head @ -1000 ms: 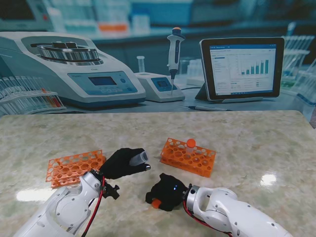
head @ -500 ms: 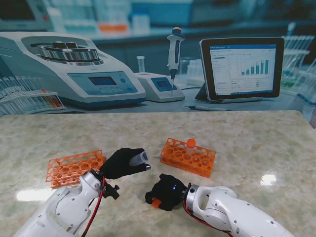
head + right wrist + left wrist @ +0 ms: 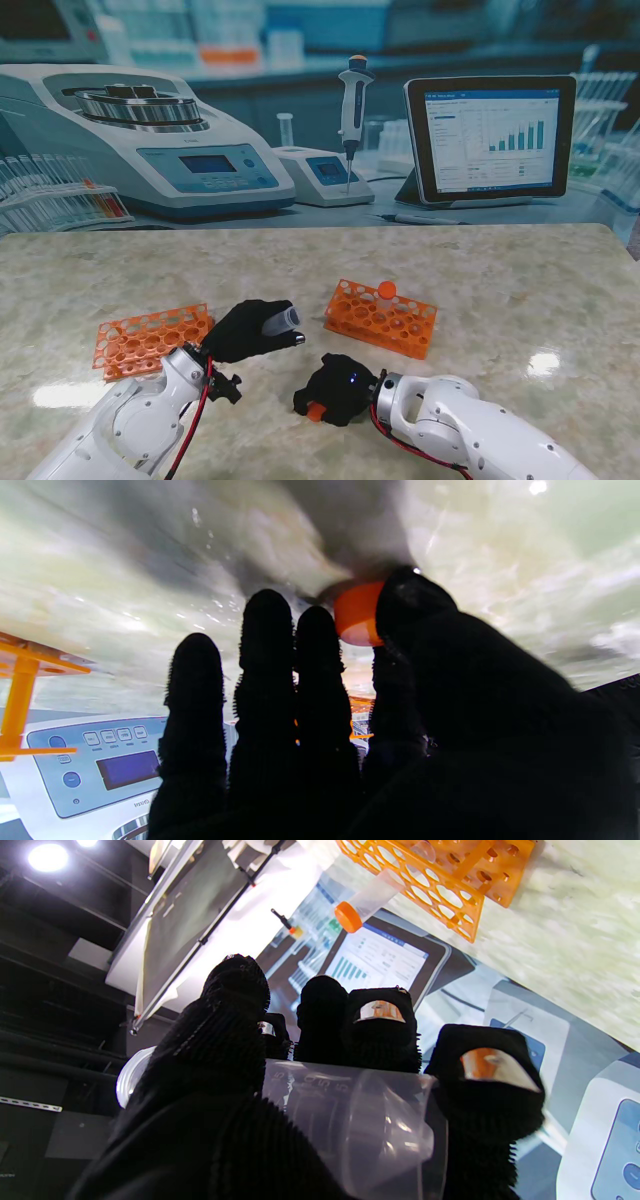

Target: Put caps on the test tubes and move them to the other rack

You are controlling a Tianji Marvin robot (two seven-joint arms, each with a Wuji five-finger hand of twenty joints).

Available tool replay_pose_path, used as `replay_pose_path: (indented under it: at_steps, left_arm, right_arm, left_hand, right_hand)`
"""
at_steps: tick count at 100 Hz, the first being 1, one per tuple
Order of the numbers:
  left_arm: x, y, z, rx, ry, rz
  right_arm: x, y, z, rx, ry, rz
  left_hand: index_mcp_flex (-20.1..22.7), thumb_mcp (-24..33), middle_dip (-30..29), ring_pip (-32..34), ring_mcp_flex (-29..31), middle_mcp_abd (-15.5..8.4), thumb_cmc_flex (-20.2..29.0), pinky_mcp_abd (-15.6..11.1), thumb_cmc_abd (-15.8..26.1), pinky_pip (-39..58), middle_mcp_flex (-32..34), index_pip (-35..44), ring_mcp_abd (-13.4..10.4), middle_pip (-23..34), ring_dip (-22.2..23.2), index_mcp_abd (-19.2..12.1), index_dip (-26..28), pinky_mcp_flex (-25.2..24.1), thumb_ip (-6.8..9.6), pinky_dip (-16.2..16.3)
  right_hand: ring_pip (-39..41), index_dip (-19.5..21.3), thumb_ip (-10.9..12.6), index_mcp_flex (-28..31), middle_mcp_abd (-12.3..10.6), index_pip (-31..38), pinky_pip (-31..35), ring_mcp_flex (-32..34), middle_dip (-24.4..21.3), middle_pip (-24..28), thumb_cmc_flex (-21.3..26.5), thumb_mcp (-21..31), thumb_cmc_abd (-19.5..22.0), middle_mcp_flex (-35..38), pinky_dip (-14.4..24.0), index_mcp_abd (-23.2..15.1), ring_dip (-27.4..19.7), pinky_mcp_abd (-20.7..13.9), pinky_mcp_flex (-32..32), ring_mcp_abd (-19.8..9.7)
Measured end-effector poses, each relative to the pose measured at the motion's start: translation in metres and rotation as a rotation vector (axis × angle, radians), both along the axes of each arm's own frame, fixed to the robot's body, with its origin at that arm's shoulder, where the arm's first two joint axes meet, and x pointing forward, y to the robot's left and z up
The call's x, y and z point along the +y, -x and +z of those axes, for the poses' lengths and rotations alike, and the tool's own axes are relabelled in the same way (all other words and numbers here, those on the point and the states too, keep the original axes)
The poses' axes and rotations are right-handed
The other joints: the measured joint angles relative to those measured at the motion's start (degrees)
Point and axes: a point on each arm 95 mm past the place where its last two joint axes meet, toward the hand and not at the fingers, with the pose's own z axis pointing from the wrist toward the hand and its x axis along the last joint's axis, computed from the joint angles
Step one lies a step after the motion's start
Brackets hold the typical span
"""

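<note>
Stand view: at lower centre the left hand [image 3: 245, 330] grips a clear, uncapped test tube [image 3: 281, 320]. Lower down, the right hand [image 3: 335, 388] pinches an orange cap [image 3: 316, 410] against the marble table [image 3: 520, 300]. One orange rack [image 3: 145, 340] lies at left, empty; another rack [image 3: 383, 318] at centre holds a capped tube [image 3: 386, 292].

Left wrist view: the tube's [image 3: 350, 1130] printed graduations show "5" several times.

Right wrist view: fingertips [image 3: 265, 615] pinch the cap [image 3: 356, 614]; the machine panel's small print is unreadable.
</note>
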Motion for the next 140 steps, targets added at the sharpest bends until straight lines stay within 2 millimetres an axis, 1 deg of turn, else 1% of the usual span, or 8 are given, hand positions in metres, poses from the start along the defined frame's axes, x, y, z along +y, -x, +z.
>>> replay_pose_path:
  at_steps: [16,32,42,46,63,101,104,140]
  left_arm:
    - [0.001,0.000,0.000,-0.001,0.000,0.002]
    - [0.001,0.000,0.000,-0.002,0.000,0.005]
    - [0.002,0.000,0.000,-0.003,0.000,0.006]
    - [0.002,0.000,0.000,-0.003,-0.001,0.006]
    - [0.002,0.000,0.000,-0.004,-0.001,0.007]
    - [0.004,0.000,0.001,-0.006,-0.001,0.012]
    - [0.004,0.000,0.001,-0.006,-0.001,0.012]
    - [0.004,0.002,0.001,-0.008,0.000,0.012]
  right_arm:
    - [0.000,-0.001,0.000,0.010,-0.002,0.007]
    - [-0.002,-0.002,0.002,0.018,0.001,0.013]
    - [-0.003,-0.002,0.003,0.023,0.004,0.012]
    - [-0.004,-0.002,0.003,0.026,0.007,0.011]
    - [-0.007,-0.001,0.003,0.030,0.013,0.012]
    - [-0.013,0.001,0.001,0.018,-0.001,-0.007]
    - [-0.013,0.001,0.001,0.016,-0.002,-0.009]
    - [-0.017,0.007,0.001,0.003,-0.013,-0.019]
  left_hand:
    - [0.00,0.00,0.00,0.00,0.00,0.00,0.00,0.00,0.00,0.00,0.00,0.00,0.00,0.00,0.00,0.00,0.00,0.00,0.00,0.00]
    - [0.00,-0.01,0.00,0.00,0.00,0.00,0.00,0.00,0.01,0.00,0.00,0.00,0.00,0.00,0.00,0.00,0.00,0.00,0.00,0.00]
    - [0.00,-0.01,0.00,0.00,0.00,0.00,0.00,0.00,0.01,0.00,0.00,0.00,0.00,0.00,0.00,0.00,0.01,0.00,0.00,0.00]
    - [0.00,-0.01,0.00,0.00,0.00,-0.01,0.00,0.00,0.01,0.00,0.00,0.00,0.00,0.00,0.00,0.00,0.01,0.00,0.00,0.00]
    - [0.00,-0.01,0.00,0.00,0.00,-0.01,0.00,0.00,0.01,0.00,0.00,0.00,0.00,0.00,0.00,-0.01,0.01,0.00,0.00,0.00]
    - [0.00,-0.02,0.00,0.00,0.00,-0.02,0.00,0.00,0.02,0.00,0.00,0.00,0.00,0.00,0.00,-0.01,0.01,0.00,0.00,0.00]
    - [0.00,-0.02,0.00,0.00,0.00,-0.02,0.00,0.00,0.02,0.00,0.00,0.00,0.00,0.00,0.00,-0.01,0.01,0.00,0.00,0.00]
    - [0.00,-0.02,0.00,0.00,0.00,-0.04,0.00,0.00,0.02,0.00,0.00,0.01,0.00,0.00,0.00,-0.01,0.01,0.00,0.00,0.00]
  right_hand:
    - [0.00,-0.01,0.00,0.60,0.82,-0.85,0.04,0.00,0.00,-0.32,0.69,0.56,-0.07,0.02,-0.01,-0.11,0.67,0.00,0.38,0.08]
    - [0.00,-0.01,0.00,1.16,0.85,-1.35,0.06,0.00,-0.32,-1.80,1.32,0.64,-0.16,0.02,-0.02,-0.90,0.69,0.00,0.45,0.11]
    - [0.00,-0.01,0.00,1.59,0.85,-1.85,0.07,0.00,-1.71,-2.59,1.39,1.23,-0.20,0.16,-0.02,-1.24,0.70,-0.01,0.50,0.12]
    - [0.00,0.06,-0.20,2.12,0.95,-1.86,0.11,0.66,-1.35,-1.72,1.39,1.23,-0.86,0.80,-0.03,-1.28,0.70,-0.01,0.55,0.26]
    - [-0.06,0.69,-0.43,2.13,1.36,-2.20,0.16,0.67,-1.34,0.12,1.39,1.57,-0.88,3.30,-0.06,-1.66,0.71,-0.01,0.86,0.76]
    - [-0.06,0.76,-0.43,2.15,1.38,-2.28,0.17,0.68,-1.59,0.54,2.60,2.51,-0.88,3.91,-0.10,-3.50,0.78,-0.01,0.87,1.08]
    - [-0.06,0.77,-0.43,2.19,1.38,-2.28,0.17,0.68,-2.20,0.54,2.70,2.53,-0.88,3.91,-0.10,-3.61,0.93,-0.01,0.87,1.09]
    - [-0.06,1.41,-0.43,2.31,1.38,-2.28,0.17,0.68,-2.67,0.53,3.24,2.56,-0.88,3.92,-0.11,-4.01,1.38,-0.01,0.87,1.13]
